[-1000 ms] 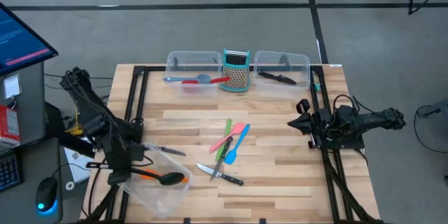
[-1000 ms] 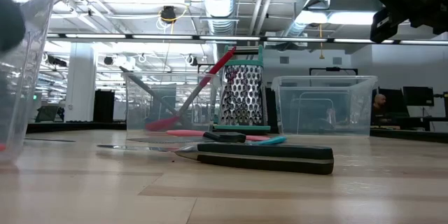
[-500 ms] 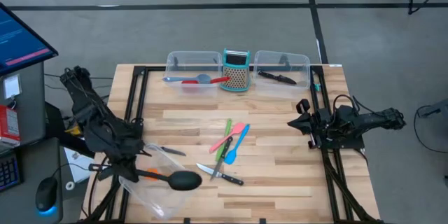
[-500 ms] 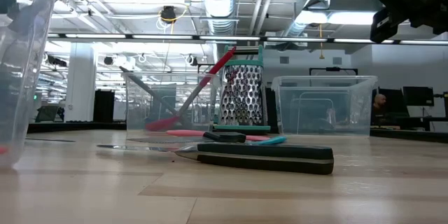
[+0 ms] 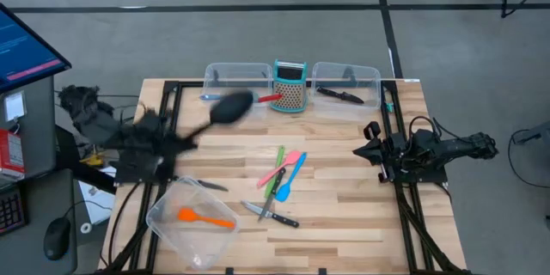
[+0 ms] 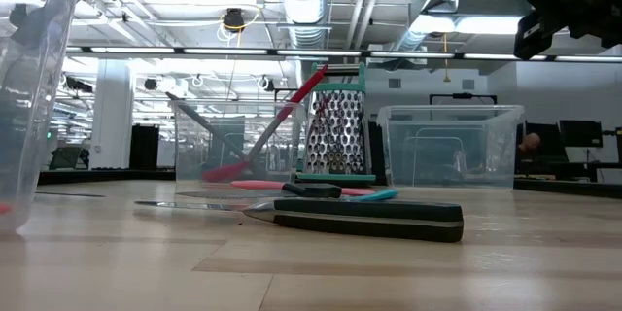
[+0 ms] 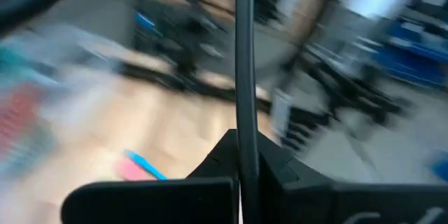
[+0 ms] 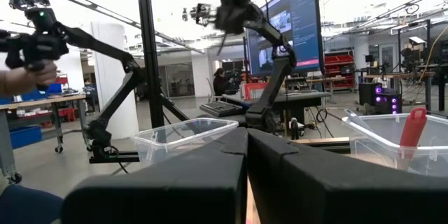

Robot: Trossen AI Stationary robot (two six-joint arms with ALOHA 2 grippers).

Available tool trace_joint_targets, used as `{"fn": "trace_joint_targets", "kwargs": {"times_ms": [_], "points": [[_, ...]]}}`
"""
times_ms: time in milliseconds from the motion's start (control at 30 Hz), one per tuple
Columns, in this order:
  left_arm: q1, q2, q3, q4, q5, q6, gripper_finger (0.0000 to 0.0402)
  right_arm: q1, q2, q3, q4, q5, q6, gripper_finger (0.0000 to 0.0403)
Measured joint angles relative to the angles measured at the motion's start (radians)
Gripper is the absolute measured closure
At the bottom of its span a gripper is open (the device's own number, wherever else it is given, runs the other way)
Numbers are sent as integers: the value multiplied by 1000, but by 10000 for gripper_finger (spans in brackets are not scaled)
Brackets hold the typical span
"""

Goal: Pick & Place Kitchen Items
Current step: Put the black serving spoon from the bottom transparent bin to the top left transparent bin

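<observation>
My left gripper hangs blurred above the table's left side, shut on a black spoon. The spoon's bowl floats in front of the far left tub. Below, a clear tub at the near left holds an orange spatula. Green, pink and blue spatulas and two black-handled knives lie mid-table. Another knife lies beside the near tub. My right gripper rests shut at the right edge. My left gripper pinches the black spoon's handle between its two fingers. The handle crosses the fingers, standing up from them. The fingers point about level toward the table's right side. The spoon is lifted clear, with its bowl at the free end.
A teal-framed grater stands at the far edge between two clear tubs. The left tub holds a red spoon and a grey-blue one; the right tub holds a black-handled knife. Black frame rails run along both table sides.
My left gripper has risen out of the near left tub with the black spoon and swung toward the far edge. It has turned from pointing down to about level. The spoon's bowl now hangs high near the far left tub. The orange spatula stays in the tub.
</observation>
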Motion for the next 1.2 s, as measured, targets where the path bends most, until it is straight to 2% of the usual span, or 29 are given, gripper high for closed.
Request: {"fn": "trace_joint_targets", "kwargs": {"times_ms": [100, 167, 367, 467, 633, 900, 1033, 1200], "points": [[128, 0, 41, 4, -67, 50, 401, 0, 0, 0, 0, 0, 0, 403], [224, 0, 64, -6, -69, 24, 401, 0, 0, 0, 0, 0, 0, 403], [509, 9, 147, -73, 45, -18, 401, 0, 0, 0, 0, 0, 0, 403], [638, 32, 199, -72, 68, 30, 401, 0, 0, 0, 0, 0, 0, 403], [826, 131, 305, -127, 238, 145, 401, 0, 0, 0, 0, 0, 0, 403], [1110, 370, 516, -405, 577, 317, 401, 0, 0, 0, 0, 0, 0, 403], [1229, 443, 597, -509, 615, 420, 401, 0, 0, 0, 0, 0, 0, 403], [1355, 497, 619, -626, 614, 503, 401, 0, 0, 0, 0, 0, 0, 403]]}}
